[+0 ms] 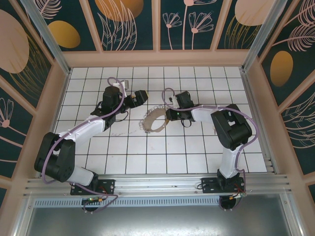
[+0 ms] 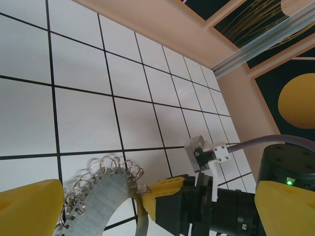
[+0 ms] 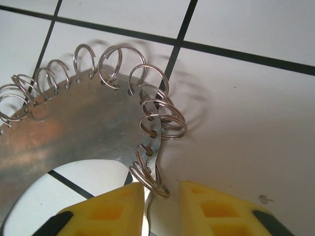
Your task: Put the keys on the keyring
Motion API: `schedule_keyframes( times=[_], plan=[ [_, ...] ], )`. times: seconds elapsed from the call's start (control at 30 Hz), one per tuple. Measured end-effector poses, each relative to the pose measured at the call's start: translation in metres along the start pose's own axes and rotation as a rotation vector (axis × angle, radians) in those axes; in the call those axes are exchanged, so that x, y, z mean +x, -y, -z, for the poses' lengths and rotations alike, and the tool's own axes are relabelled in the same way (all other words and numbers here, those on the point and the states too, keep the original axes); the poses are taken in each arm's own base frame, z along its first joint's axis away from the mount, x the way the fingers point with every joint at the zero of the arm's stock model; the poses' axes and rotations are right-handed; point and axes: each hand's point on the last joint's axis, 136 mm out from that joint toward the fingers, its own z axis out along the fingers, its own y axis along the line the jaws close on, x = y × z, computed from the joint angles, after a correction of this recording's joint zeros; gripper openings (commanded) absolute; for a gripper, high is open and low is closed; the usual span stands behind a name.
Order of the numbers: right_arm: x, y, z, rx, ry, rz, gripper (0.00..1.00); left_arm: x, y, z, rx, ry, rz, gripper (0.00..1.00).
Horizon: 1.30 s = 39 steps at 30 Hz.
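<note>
Straddles the keyring's (image 3: 74,128) rim with the right pincer (image 3: 162,194), nearly closed, grip impossible to tell; holds the left pincer (image 1: 141,97) wide open, empty, beside it mid-worktop (image 1: 147,152). Looks barely begun: rings (image 3: 157,115) bare, keys yet to thread.

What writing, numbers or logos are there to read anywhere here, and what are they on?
None can be read.
A small white label on the black wrist of the right arm, seen from the left wrist camera: too small and blurred to read.
</note>
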Motion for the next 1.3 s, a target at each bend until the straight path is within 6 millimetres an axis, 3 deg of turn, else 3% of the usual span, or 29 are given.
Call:
schedule_keyframes(
  times=[0.23,0.57,0.83,1.0,1.17,1.3],
  plan=[
    [0.000,-0.002,0.000,-0.017,0.000,0.005,0.00,0.000,0.001,0.000,0.005,0.001,0.003,0.99],
    [-0.004,-0.005,0.005,-0.042,0.008,0.022,0.00,-0.002,0.002,0.000,0.010,0.006,0.000,0.99],
    [-0.022,-0.005,0.041,-0.104,0.093,-0.025,0.00,-0.002,0.003,0.001,0.013,0.008,-0.001,0.99],
    [-0.029,-0.005,0.051,-0.137,0.122,-0.058,0.00,-0.004,0.006,0.003,0.021,0.011,-0.004,0.99],
    [-0.027,-0.016,0.056,-0.193,0.124,-0.032,0.00,0.000,0.010,0.003,0.042,-0.009,-0.006,0.98],
    [-0.031,-0.030,0.071,-0.257,0.159,0.029,0.00,0.004,0.014,0.003,0.065,-0.030,-0.017,0.90]
  ],
)
